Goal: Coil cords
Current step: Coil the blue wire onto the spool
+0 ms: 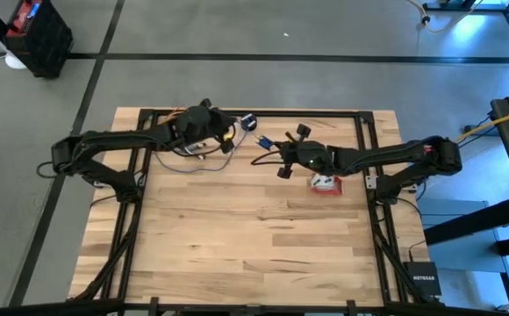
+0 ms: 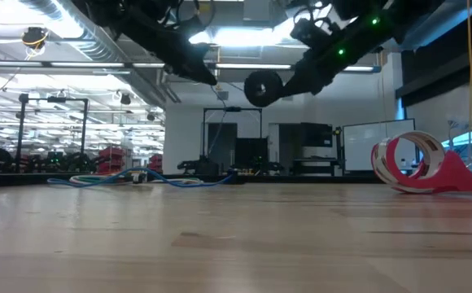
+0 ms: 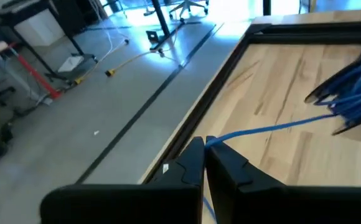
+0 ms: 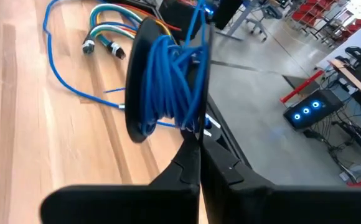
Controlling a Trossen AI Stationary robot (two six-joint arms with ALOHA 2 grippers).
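Mid-winding: right gripper (image 4: 196, 146) clamps the spool (image 4: 162, 78) at table's one o'clock; left gripper (image 3: 204, 149) pinches the cord (image 3: 261, 129). Next wrap needs tension.

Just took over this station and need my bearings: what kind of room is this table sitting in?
It looks like a robotics lab or workshop. Behind the wooden table the low view shows a big open hall with exposed ceiling ducts, rows of equipment racks and a whiteboard. The floor is grey concrete with black tape lines.
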